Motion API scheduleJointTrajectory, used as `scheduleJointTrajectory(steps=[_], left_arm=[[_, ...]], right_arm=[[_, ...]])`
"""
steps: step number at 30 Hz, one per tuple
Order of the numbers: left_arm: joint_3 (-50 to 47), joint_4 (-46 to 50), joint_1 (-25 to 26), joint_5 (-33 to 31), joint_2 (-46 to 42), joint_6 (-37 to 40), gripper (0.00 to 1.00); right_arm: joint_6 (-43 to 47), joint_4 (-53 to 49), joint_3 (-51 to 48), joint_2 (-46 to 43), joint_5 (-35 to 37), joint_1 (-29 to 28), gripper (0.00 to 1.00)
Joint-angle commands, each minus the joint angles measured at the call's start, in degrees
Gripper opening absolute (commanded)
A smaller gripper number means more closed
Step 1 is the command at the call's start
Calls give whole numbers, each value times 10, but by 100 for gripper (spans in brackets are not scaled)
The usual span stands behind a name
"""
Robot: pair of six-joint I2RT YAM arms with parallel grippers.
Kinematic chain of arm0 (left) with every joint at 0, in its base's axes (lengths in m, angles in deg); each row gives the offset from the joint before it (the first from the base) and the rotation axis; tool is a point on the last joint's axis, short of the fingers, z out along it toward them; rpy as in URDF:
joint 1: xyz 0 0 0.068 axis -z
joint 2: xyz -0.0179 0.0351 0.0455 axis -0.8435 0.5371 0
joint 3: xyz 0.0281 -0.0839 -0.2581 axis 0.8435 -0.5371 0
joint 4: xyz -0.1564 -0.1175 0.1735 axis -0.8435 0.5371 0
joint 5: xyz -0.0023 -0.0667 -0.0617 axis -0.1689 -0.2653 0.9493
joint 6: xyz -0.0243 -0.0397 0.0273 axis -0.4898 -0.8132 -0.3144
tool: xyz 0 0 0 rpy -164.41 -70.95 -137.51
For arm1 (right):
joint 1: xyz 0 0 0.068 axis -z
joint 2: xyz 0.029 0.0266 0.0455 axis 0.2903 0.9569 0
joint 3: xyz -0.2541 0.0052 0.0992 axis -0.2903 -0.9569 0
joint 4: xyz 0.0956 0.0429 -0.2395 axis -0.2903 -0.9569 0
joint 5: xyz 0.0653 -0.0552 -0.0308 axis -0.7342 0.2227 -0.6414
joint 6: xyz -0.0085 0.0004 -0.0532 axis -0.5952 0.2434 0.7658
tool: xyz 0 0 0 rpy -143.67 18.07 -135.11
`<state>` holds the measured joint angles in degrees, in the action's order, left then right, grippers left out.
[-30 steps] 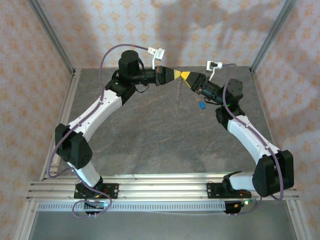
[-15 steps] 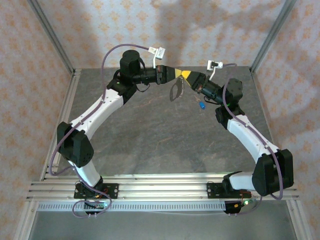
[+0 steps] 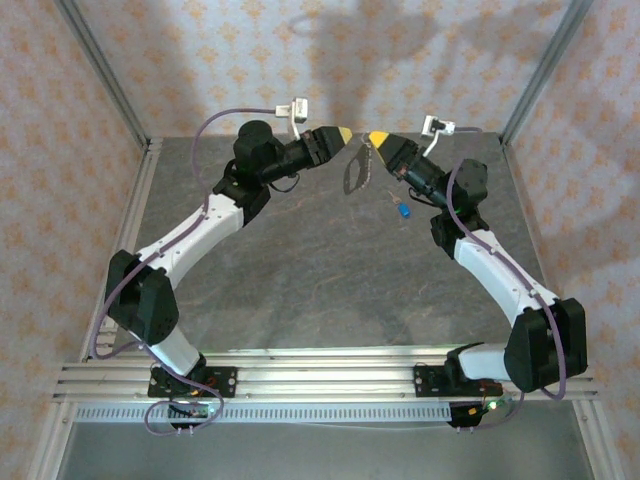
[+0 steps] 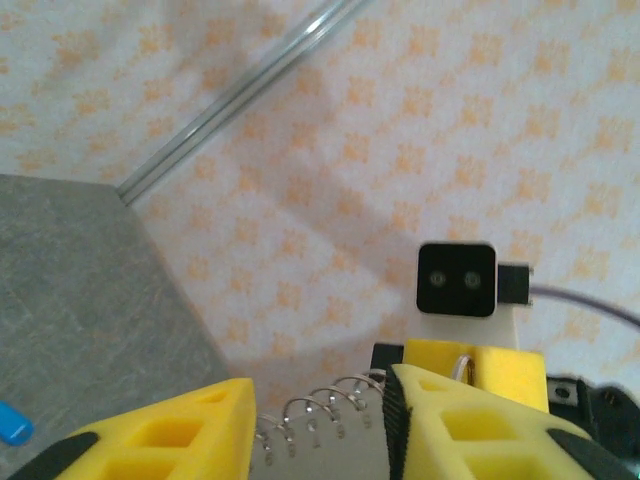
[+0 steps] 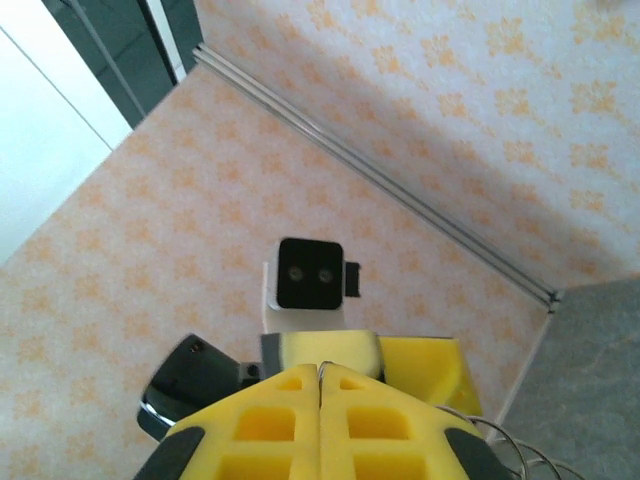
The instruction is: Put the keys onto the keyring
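We judge the keyring [image 3: 354,172] light and springy, best pinched at its rim, as our closed right gripper [image 3: 374,138] does; left gripper [image 3: 344,133] open.

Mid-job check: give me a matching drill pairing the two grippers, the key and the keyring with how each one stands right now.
Things:
1. left gripper
2. right gripper
3. key
4. keyring

States:
A. lying on the table
B. fingers apart
C. hanging in the air below the fingertips
D. fingers pressed together

Pairs: 1-B, 2-D, 3-A, 4-C
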<state>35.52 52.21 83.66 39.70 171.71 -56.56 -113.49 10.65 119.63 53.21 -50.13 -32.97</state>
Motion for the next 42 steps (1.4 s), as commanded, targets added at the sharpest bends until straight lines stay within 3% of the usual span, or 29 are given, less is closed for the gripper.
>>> scheduleJointTrajectory(steps=[1, 8, 32, 42], left_arm=[[-12, -86, 4, -35, -16, -49, 35], [-3, -105, 17, -45, -9, -52, 32], [30, -125, 35, -36, 25, -60, 28], [31, -125, 39, -32, 25, -56, 16]], right_arm=[[-24, 95, 10, 11, 28, -4, 0], [-67, 164, 11, 47, 43, -7, 0], [-73, 174, 14, 65, 41, -23, 0], [-73, 174, 9, 67, 43, -24, 0]])
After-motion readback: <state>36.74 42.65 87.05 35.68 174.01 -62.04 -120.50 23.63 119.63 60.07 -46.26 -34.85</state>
